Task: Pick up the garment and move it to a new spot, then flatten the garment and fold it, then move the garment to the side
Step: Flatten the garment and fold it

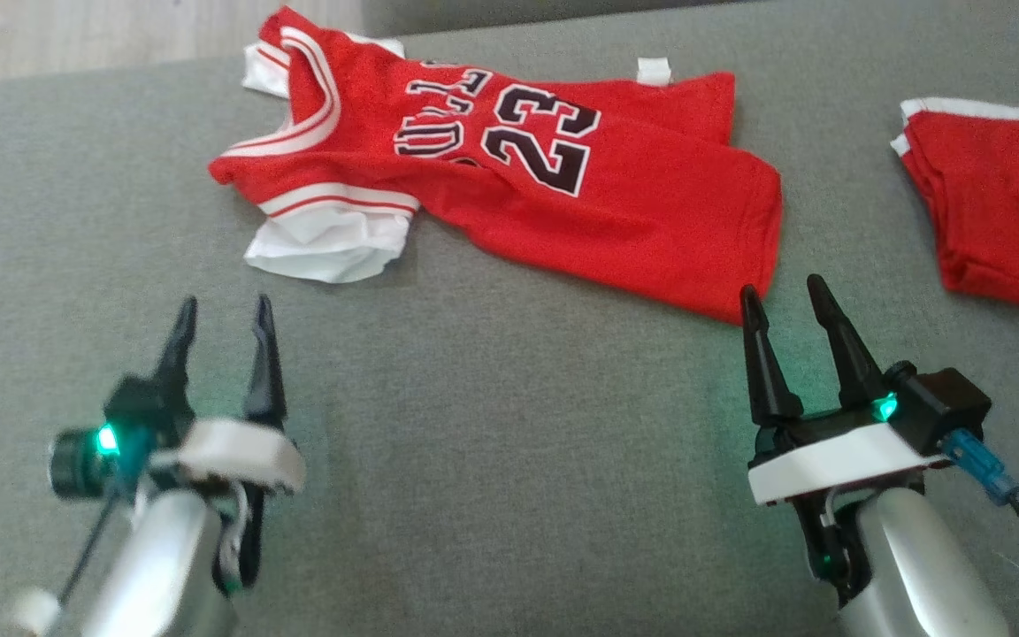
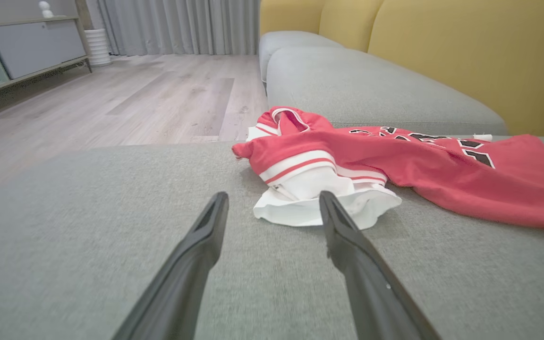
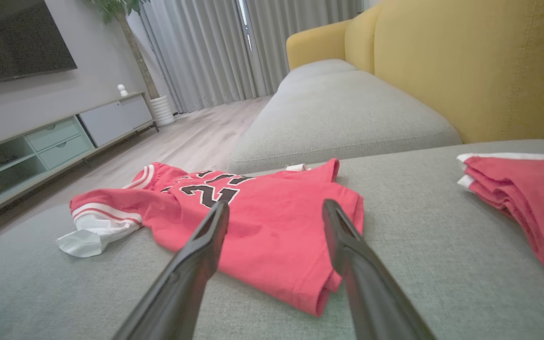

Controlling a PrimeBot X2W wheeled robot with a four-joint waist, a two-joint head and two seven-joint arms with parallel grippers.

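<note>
Right tool (image 1: 784, 290), jaws wide, nearly meets the hem (image 1: 766, 221) of the crosswise jersey (image 1: 509, 168); left tool (image 1: 225, 310), equally wide, stands short of its sleeve (image 1: 328, 248).

Silver forearms (image 1: 916, 566), white collars (image 1: 837, 460), tapered black fingers (image 1: 762, 354); green lights (image 1: 886, 408), blue plug (image 1: 983, 464)

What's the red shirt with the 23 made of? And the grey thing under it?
The red jersey looks like soft, matte knit cloth: it wrinkles and lies limp. Its black numbers may be printed or sewn on; I can't tell. The grey sofa cushion looks like coarse woven fabric over padding, probably soft: the weave shows and its edges are rounded.
</note>
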